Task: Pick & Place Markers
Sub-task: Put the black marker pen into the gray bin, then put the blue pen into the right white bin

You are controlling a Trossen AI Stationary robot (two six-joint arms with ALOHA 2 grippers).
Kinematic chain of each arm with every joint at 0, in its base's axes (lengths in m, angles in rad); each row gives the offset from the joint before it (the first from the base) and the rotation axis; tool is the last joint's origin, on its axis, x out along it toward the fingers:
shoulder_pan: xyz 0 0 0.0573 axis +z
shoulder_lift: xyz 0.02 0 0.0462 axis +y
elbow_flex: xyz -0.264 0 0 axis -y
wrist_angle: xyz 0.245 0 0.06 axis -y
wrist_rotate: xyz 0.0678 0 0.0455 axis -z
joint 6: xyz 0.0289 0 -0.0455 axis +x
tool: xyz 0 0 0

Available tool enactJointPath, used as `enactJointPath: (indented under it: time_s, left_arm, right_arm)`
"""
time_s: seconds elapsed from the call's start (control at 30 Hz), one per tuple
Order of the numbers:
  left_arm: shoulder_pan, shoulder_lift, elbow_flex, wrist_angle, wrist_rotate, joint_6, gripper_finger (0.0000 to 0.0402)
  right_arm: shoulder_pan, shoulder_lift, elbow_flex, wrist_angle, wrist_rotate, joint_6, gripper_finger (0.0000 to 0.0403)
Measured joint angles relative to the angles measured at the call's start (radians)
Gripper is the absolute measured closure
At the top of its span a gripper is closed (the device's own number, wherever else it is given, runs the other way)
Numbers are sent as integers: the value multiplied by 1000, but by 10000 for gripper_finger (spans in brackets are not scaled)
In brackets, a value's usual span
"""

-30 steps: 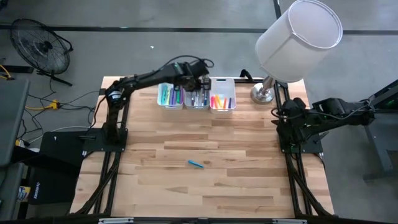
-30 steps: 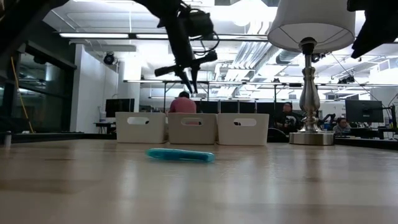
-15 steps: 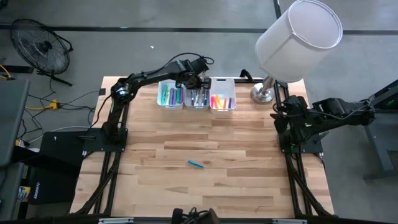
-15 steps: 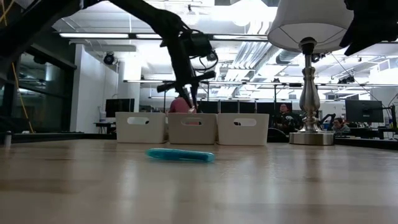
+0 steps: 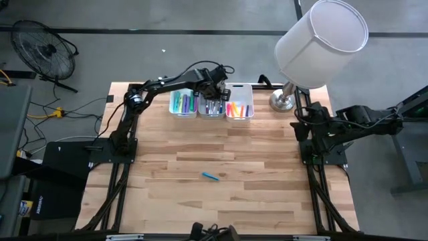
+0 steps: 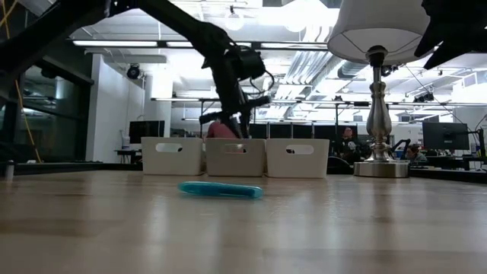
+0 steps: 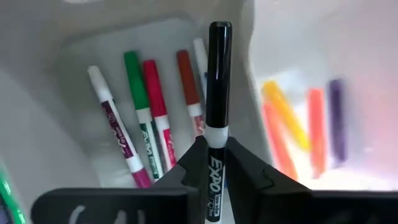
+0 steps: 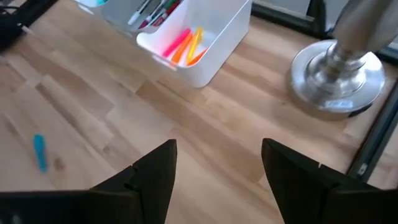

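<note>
Upper centre of the high view: left gripper (image 5: pixel 215 94) over the middle bin (image 5: pixel 212 114), fingers (image 7: pixel 249 171) clenched on a black marker (image 7: pixel 217 93). We judge the step as the drop: let go only with the tip inside the walls, clear of the markers (image 7: pixel 149 118) already lying there. One teal marker (image 5: pixel 211 176) lies alone on the wooden table (image 5: pixel 267 187), lower centre. Right edge: right gripper (image 8: pixel 214 168) parked, fingers spread, empty. Lamp (image 5: pixel 321 40) upper right; fan (image 5: pixel 43 50) upper left.
</note>
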Motion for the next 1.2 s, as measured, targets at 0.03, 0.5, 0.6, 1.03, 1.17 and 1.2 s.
enactJointPath:
  time_s: [0.03,0.5,0.6,1.03,1.17,1.2]
  left_arm:
    - [-4,5,-1,0,0,12,361]
    - [-4,-32,-2,-44,94,139,192]
    - [-29,-109,-1,-109,149,136,192]
    - [-299,-372,0,-304,-229,233,220]
    - [-369,-410,-2,-414,-315,214,220]
    - [-387,-425,-2,-425,-333,209,220]
  right_arm:
    - [0,0,0,0,-14,8,179]
    - [0,44,0,77,-72,-22,179]
    - [0,74,0,119,-105,-67,179]
    - [38,196,0,216,-234,-96,179]
    - [123,217,0,237,-151,-44,179]
    - [154,223,0,241,-107,-28,179]
